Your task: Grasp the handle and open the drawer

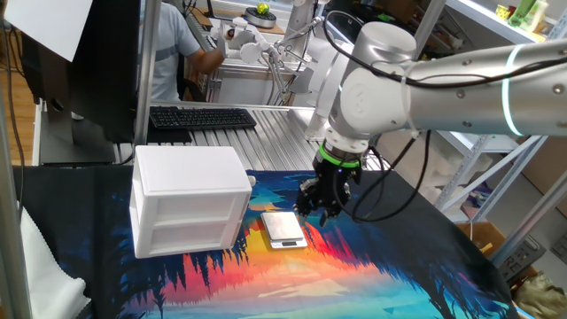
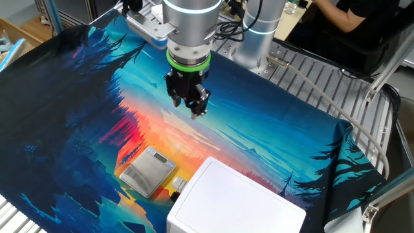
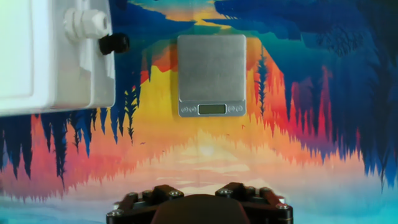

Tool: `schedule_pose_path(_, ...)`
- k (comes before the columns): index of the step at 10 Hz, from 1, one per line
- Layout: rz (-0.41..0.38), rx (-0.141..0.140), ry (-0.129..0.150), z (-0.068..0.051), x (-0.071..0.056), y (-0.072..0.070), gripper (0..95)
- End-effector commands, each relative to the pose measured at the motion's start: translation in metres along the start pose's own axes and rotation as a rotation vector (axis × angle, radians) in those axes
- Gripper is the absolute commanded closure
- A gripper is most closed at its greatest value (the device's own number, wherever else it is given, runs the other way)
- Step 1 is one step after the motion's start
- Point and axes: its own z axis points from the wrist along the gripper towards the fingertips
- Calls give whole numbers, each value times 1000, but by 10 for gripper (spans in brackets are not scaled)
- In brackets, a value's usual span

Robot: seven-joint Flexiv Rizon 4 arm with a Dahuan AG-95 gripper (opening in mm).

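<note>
The small white cabinet (image 1: pixel 190 199) stands on the painted cloth at the left. Its drawer (image 3: pixel 65 62), the upper tier, sits pushed in, flush with the shell. The handle (image 3: pixel 87 23) is a small white nub on the drawer's front, with a black knob (image 3: pixel 115 43) just below it. The handle (image 2: pixel 179 184) faces the silver scale. My gripper (image 2: pixel 187 103) hangs above the cloth, well away from the cabinet and beyond the scale, fingers pointing down. Its fingers stand a little apart with nothing between them. In the hand view only the gripper's base shows, at the bottom edge.
A flat silver scale (image 1: pixel 283 229) lies on the cloth between the cabinet and my gripper. A black keyboard (image 1: pixel 202 117) and a seated person (image 1: pixel 173 53) are behind the table. Metal frame posts (image 1: pixel 146 62) rise at the back left.
</note>
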Motion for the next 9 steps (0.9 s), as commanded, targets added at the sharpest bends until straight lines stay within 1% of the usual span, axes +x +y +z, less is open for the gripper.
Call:
schedule_pose_path(1,64,1,12,0,0,0,950)
schedule_pose_path(5,43,0,5,0,0,0,950)
schedule_pose_path(7,49,-1,-2,-1,0,1,950)
schedule_pose_path(9,71,9,-2,-7,-3,12,950)
